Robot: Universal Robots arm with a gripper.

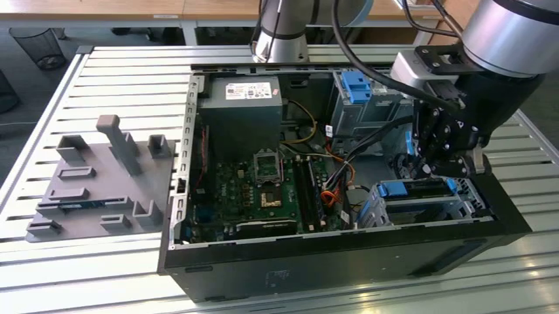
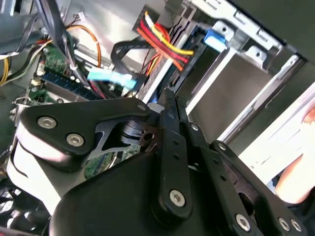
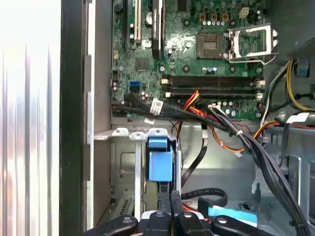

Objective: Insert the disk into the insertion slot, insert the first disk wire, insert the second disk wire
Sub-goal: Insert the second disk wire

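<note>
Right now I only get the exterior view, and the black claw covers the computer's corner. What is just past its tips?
Observer: In the first wrist view the gripper points straight at the disk, which sits in the insertion slot.
Visitor: Is the claw open?
Observer: No, there its fingers are pressed together.
Visitor: Any wire nearby?
Observer: A light blue cable lies beside the fingers, apart from them.
</note>
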